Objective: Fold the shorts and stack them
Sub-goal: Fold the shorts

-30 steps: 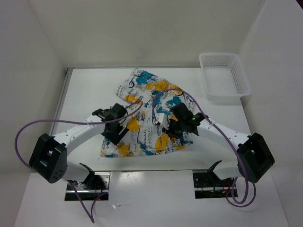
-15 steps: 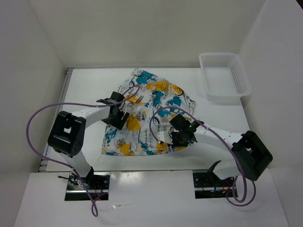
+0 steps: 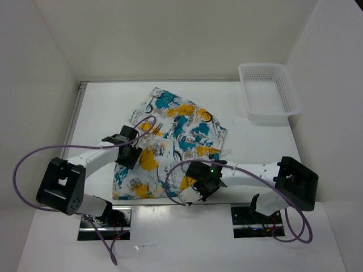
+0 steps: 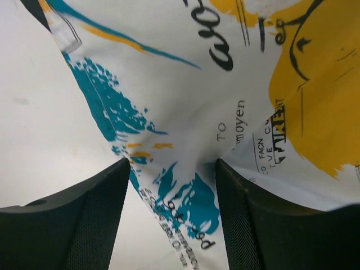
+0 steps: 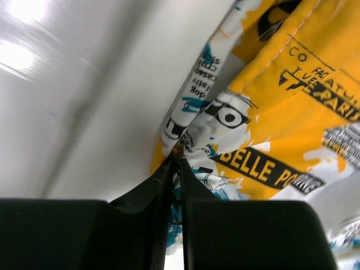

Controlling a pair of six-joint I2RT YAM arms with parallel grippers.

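The printed shorts (image 3: 176,127) lie spread on the white table (image 3: 99,107), reaching from the back centre to the near edge. My left gripper (image 3: 129,151) is over their left edge. In the left wrist view its fingers (image 4: 95,214) stand apart with a raised fold of the shorts (image 4: 225,73) between them, so the gripper (image 4: 173,169) is open. My right gripper (image 3: 194,191) is at the near edge, shut on a bunched hem of the shorts (image 5: 292,112). In the right wrist view it (image 5: 179,160) pinches the fabric just above the table.
A white mesh basket (image 3: 262,66) stands at the back right, apart from the shorts. White walls enclose the table on the left, back and right. Purple cables loop from both arms over the near part of the table.
My right gripper has pulled its corner of the shorts toward the near edge. The left gripper went back, then came nearer and left; the shorts shifted nearer and left.
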